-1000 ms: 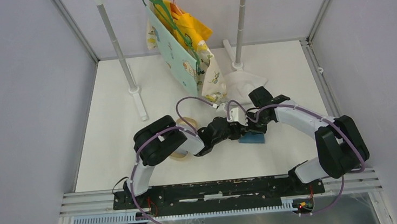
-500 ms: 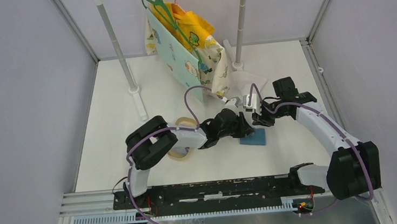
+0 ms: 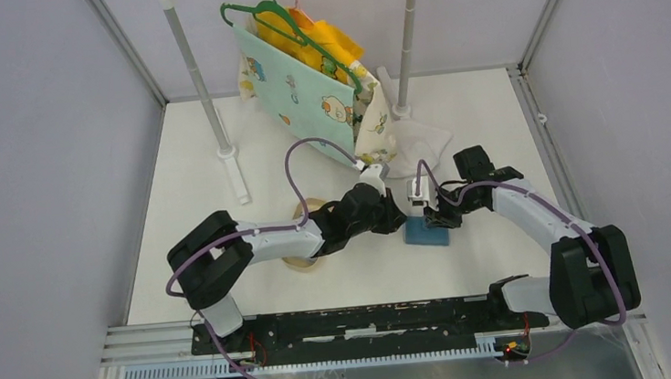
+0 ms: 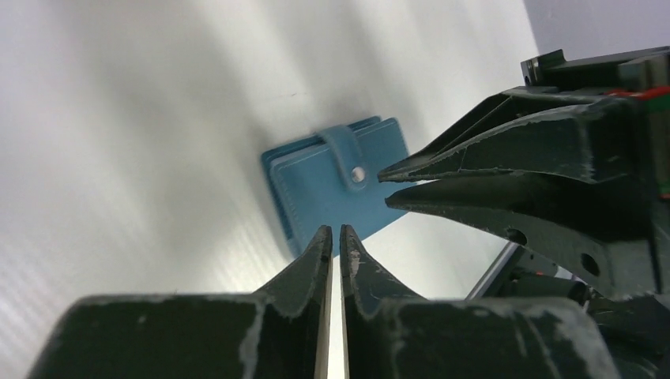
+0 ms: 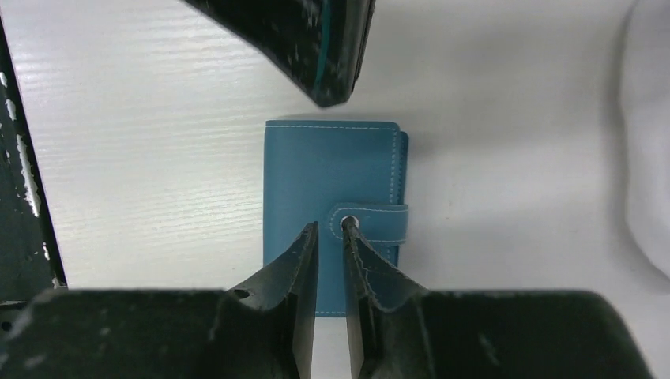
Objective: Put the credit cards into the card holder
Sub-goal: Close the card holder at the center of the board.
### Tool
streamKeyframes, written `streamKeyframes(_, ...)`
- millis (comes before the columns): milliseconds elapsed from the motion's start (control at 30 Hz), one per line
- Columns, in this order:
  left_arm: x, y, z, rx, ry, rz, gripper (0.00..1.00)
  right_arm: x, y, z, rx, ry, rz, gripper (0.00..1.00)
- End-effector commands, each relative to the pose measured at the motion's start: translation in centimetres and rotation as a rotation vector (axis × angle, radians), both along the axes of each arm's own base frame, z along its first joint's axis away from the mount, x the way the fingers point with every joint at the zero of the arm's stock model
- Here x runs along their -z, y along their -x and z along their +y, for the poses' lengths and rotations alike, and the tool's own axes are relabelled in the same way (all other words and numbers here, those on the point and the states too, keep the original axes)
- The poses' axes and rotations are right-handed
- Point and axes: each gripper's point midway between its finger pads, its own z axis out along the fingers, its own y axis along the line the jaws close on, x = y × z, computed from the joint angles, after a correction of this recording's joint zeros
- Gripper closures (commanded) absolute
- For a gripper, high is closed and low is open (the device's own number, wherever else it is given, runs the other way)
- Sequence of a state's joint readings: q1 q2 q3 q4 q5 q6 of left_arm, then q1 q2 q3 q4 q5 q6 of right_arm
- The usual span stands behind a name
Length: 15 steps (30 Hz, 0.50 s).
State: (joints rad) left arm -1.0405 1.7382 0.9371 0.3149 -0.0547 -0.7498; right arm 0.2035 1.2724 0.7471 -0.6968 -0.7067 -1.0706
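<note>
The blue card holder (image 3: 427, 231) lies flat and closed on the white table, its strap snapped over the face. It also shows in the left wrist view (image 4: 332, 185) and in the right wrist view (image 5: 328, 174). My left gripper (image 3: 399, 219) hovers at its left edge, jaws nearly together and empty (image 4: 333, 230). My right gripper (image 3: 429, 214) is right over the wallet, its tips by the snap button (image 5: 348, 223), with only a narrow gap and nothing between them (image 5: 329, 229). The two grippers almost meet. No black credit cards show in any view.
A tan tape ring (image 3: 307, 243) lies under my left forearm. A clothes rack with a hanging mint printed bag (image 3: 301, 96) and yellow garment stands behind. A white cloth (image 3: 414, 137) lies just beyond the wallet. One rack foot stands at the left, the other at the back, right of centre.
My left arm has stretched out, its elbow swinging left. My right gripper went up and right, then came back down over the wallet. The hanging bag has turned.
</note>
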Motion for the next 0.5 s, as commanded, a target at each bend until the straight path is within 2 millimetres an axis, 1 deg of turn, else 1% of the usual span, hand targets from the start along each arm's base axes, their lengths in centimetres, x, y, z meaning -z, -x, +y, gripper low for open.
streamKeyframes(0,-1.4,-0.3,2.4,-0.032,-0.037,-0.084,0.88,1.4,-0.6,0.1,0.009,0.055,-0.012,0.78)
streamKeyframes(167,-1.3,0.5,3.7,-0.041,-0.041,-0.082,0.88,1.9,-1.4,0.3,0.031,0.098,-0.027,0.79)
streamKeyframes(233,-1.4,0.9,3.9,-0.038,-0.04,-0.087,0.89,2.0,-1.6,0.3,0.042,0.107,-0.024,0.8)
streamKeyframes(367,-1.7,1.1,4.3,-0.039,-0.045,-0.095,0.89,1.6,-2.0,0.3,0.058,0.106,-0.044,0.8)
streamKeyframes(467,-1.8,1.2,4.5,-0.04,-0.052,-0.099,0.89,2.2,-1.9,-0.2,0.071,0.134,-0.029,0.81)
